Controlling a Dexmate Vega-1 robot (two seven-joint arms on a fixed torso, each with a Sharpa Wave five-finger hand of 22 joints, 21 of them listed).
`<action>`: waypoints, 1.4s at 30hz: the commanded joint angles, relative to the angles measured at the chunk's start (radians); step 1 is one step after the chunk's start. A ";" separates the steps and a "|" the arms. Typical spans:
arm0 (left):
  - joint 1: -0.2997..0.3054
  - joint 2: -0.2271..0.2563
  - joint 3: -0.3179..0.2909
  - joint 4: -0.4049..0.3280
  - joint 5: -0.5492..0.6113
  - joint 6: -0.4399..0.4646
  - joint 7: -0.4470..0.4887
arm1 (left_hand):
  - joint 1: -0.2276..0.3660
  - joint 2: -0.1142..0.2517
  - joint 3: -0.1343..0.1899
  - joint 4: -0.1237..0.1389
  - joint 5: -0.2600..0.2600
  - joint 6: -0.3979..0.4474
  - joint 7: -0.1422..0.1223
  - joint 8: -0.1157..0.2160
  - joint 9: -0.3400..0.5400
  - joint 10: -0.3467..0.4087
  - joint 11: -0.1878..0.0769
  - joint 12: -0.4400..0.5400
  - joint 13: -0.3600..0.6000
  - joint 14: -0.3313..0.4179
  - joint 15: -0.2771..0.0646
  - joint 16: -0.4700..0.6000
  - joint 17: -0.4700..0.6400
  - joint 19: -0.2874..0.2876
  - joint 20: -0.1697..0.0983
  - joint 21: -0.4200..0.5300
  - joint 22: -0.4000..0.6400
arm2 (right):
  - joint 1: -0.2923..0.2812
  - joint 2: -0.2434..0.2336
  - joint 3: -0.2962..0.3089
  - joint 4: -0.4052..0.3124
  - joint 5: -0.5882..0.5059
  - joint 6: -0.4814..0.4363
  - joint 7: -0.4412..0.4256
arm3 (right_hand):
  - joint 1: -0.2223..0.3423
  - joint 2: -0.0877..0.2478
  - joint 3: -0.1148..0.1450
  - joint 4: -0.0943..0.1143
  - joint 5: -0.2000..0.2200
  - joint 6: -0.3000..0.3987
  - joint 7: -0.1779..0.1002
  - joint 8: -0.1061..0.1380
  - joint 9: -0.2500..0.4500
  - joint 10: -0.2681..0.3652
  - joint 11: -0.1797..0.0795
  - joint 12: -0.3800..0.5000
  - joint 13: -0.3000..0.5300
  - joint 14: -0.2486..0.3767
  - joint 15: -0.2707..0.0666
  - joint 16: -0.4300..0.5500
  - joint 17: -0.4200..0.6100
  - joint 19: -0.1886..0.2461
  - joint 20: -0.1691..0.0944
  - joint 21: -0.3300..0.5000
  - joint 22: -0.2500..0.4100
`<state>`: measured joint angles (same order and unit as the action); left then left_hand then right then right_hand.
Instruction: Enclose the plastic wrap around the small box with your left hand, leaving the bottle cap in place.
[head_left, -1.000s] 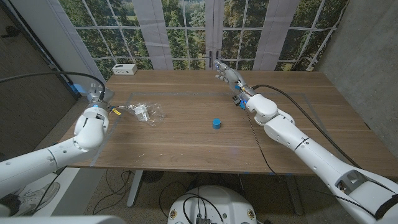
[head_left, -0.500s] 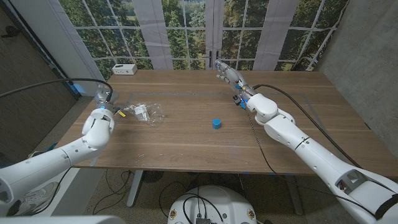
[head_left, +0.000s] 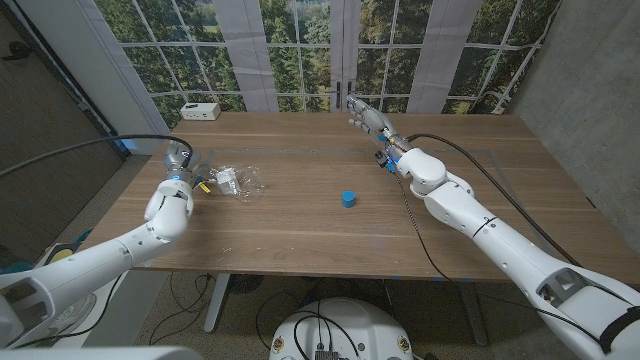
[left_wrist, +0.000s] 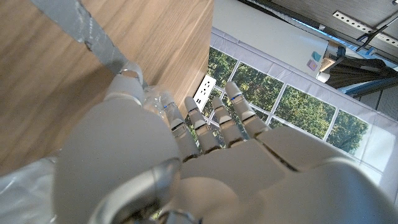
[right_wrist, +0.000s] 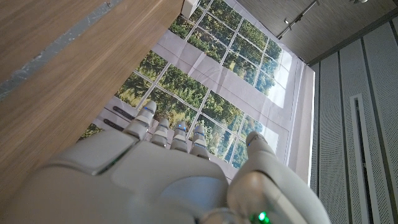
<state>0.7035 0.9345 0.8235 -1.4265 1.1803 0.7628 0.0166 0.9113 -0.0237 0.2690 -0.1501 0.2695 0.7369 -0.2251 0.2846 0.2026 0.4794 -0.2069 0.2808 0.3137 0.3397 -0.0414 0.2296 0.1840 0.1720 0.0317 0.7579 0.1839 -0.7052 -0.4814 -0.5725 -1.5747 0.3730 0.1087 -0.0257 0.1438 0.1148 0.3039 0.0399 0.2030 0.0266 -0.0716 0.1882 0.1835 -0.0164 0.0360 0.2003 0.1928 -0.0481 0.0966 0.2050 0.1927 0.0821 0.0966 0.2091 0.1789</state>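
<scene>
I see my left hand (head_left: 179, 165) near the wooden tabletop's (head_left: 300, 215) left edge, just beside the crumpled clear plastic wrap (head_left: 237, 182); whether its fingers (left_wrist: 186, 124) touch the wrap I cannot tell, and they look extended side by side, holding nothing I can make out. The wrap lies in the left half of the tabletop with something small and pale inside it, too blurred to identify. The round blue bottle cap (head_left: 347, 198) stands near the tabletop's middle, well apart from the wrap. My right hand (head_left: 368, 120) hovers near the far edge, fingers apart and empty. A white rectangular box (head_left: 201, 111) sits at the far left corner.
</scene>
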 joint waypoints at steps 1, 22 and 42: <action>-0.030 -0.096 0.031 0.155 -0.022 0.014 0.264 | 0.068 0.066 0.029 -0.004 -0.024 0.099 0.003 0.024 0.006 0.076 -0.001 0.023 0.012 0.054 -0.167 0.019 0.008 0.031 -0.011 0.014 0.007 | 0.003 -0.012 0.000 -0.017 -0.008 -0.021 -0.004 | 0.001 -0.013 0.004 -0.003 -0.002 0.001 0.002 0.003 0.003 -0.003 0.001 0.000 0.006 -0.002 0.009 -0.004 0.002 -0.002 0.009 -0.004 0.002; 0.049 0.010 0.023 -0.019 -0.094 -0.109 0.659 | 0.163 0.140 0.077 -0.018 -0.093 0.340 0.019 0.128 0.011 0.248 -0.002 0.076 0.046 0.183 -0.189 0.049 0.026 0.105 -0.050 0.059 0.010 | -0.012 -0.013 0.005 -0.029 -0.006 -0.013 -0.014 | 0.000 -0.013 0.004 -0.003 -0.002 0.000 0.003 0.003 0.003 -0.004 0.001 -0.001 0.006 0.002 0.007 -0.003 0.003 0.005 0.009 -0.001 0.002; 0.208 0.161 -0.062 -0.274 0.014 -0.209 0.503 | 0.173 0.082 0.049 -0.020 -0.089 0.404 0.026 0.152 0.006 0.243 -0.004 0.074 0.057 0.169 -0.189 0.032 0.029 0.101 -0.063 0.062 0.008 | -0.016 -0.009 0.004 -0.035 0.002 -0.019 -0.017 | -0.003 -0.008 0.006 0.001 -0.002 0.000 0.000 0.003 0.003 -0.004 0.000 0.000 0.006 0.002 0.005 -0.003 0.004 0.004 0.007 -0.002 0.002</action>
<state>0.8353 1.0269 0.8041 -1.5846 1.1433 0.5919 0.6168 1.0831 0.0771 0.3238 -0.1700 0.1807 1.1233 -0.2004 0.4283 0.2084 0.7201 -0.2124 0.3485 0.3671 0.5102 -0.0482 0.2659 0.2071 0.2713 -0.0219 0.8139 0.1906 -0.7214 -0.4937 -0.5666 -1.6082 0.3731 0.0930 -0.0401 0.1438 0.1040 0.3038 0.0400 0.2030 0.0267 -0.0716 0.1882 0.1835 -0.0163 0.0358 0.2002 0.1928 -0.0483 0.0964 0.2050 0.1927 0.0858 0.1002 0.2091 0.1789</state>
